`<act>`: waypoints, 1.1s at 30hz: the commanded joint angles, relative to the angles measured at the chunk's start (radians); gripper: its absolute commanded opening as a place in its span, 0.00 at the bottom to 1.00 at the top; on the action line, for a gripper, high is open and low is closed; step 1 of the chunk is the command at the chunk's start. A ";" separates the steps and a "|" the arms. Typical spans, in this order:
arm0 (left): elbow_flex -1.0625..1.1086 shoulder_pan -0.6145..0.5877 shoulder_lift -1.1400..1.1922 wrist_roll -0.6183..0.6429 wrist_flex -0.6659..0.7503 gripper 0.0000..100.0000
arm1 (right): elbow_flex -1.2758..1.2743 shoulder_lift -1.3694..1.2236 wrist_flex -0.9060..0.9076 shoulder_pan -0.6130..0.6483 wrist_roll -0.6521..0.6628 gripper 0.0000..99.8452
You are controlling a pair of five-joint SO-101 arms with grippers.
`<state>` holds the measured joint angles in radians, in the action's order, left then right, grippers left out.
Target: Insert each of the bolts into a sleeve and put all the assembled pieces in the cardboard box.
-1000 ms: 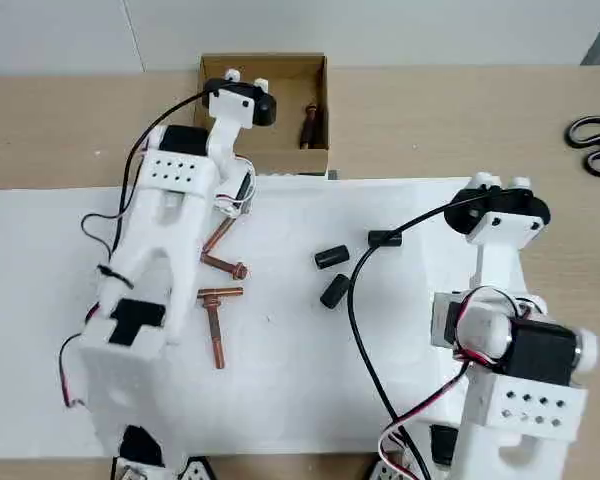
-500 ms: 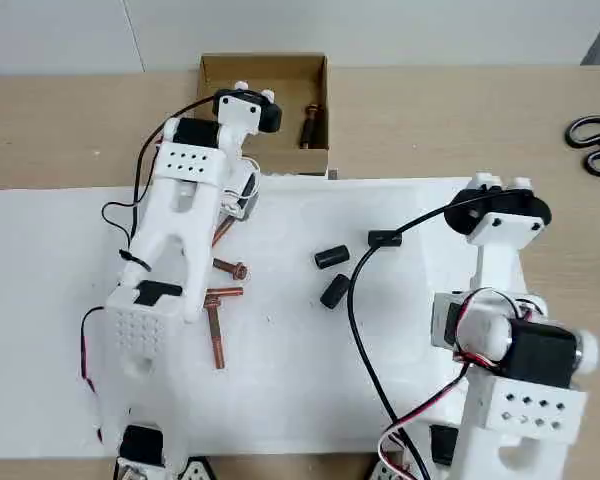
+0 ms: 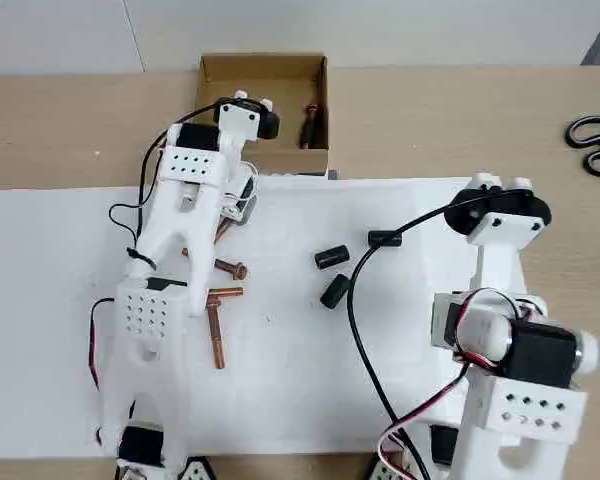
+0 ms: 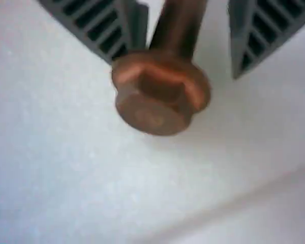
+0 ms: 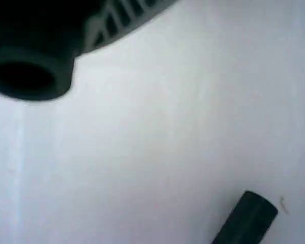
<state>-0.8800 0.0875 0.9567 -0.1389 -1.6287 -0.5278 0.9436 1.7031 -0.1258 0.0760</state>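
Left pincer [image 4: 185, 63] wide astride bolt [image 4: 160, 99] — shank lengthwise between fingers [image 4: 96, 25], hex head beyond their tips

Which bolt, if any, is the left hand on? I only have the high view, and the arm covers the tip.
Observer: In the left wrist view the left hand is open, its jaws on either side of one bolt that lies on the white sheet. There is a gap on one side, so it is not gripped.
Operator: And the right hand, is it empty? From above I can't tell.
Observer: No. The right wrist view shows a black sleeve held in the right hand, with its open end facing the camera.
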 commanded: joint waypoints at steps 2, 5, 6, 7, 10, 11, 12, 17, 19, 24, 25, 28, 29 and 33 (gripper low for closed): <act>-0.070 -0.008 0.051 -0.005 0.003 0.10 | 0.002 0.012 -0.022 -0.012 -0.009 0.00; -0.102 -0.003 0.071 -0.005 -0.006 0.08 | 0.002 0.012 -0.022 -0.012 -0.009 0.00; -0.113 -0.003 0.075 -0.005 -0.015 0.06 | 0.002 0.013 -0.022 -0.012 -0.009 0.00; -0.122 -0.002 0.080 -0.005 -0.023 0.04 | 0.002 0.013 -0.022 -0.012 -0.009 0.00; -0.122 -0.002 0.081 -0.005 -0.031 0.01 | 0.002 0.013 -0.022 -0.012 -0.009 0.00; -0.122 -0.003 0.081 -0.005 -0.034 0.00 | 0.002 0.013 -0.022 -0.012 -0.009 0.00; -0.122 -0.003 0.081 -0.005 -0.038 0.00 | 0.002 0.013 -0.022 -0.012 -0.011 0.00; -0.130 -0.003 0.074 -0.005 -0.072 0.00 | 0.002 0.013 -0.022 -0.012 -0.011 0.00; -0.148 -0.005 0.071 -0.005 -0.080 0.00 | 0.003 0.015 -0.022 -0.010 -0.011 0.00; -0.323 -0.006 0.068 0.005 -0.126 0.00 | 0.040 0.015 -0.012 -0.007 -0.011 0.00; -0.355 -0.005 0.057 0.005 -0.126 0.00 | 0.052 0.015 -0.010 -0.007 -0.009 0.00; -0.384 -0.003 -0.038 0.005 -0.126 0.00 | 0.098 0.015 0.001 -0.007 -0.006 0.00; -0.383 -0.002 -0.078 0.005 -0.126 0.00 | 0.107 0.015 0.001 -0.007 -0.005 0.00; -0.308 0.009 -0.235 0.005 -0.126 0.00 | 0.115 0.015 0.001 -0.007 -0.005 0.00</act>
<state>-1.2022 0.0844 0.8999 -0.1358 -1.7377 -0.4603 0.9436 1.7031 -0.1258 0.0760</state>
